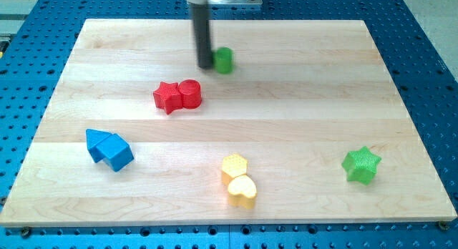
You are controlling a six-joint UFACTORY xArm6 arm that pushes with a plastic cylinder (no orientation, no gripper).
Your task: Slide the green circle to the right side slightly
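Note:
The green circle (224,60) is a small green cylinder near the view's top centre of the wooden board (300,120). My tip (205,65) is the lower end of a dark rod that comes down from the view's top. It stands right against the green circle's left side, touching or nearly touching it.
A red star (167,97) and a red circle (190,93) sit together below the tip. Two blue blocks (109,149) lie at the lower left. A yellow hexagon (234,165) and a yellow heart (242,191) are at the bottom centre. A green star (361,164) is at the lower right.

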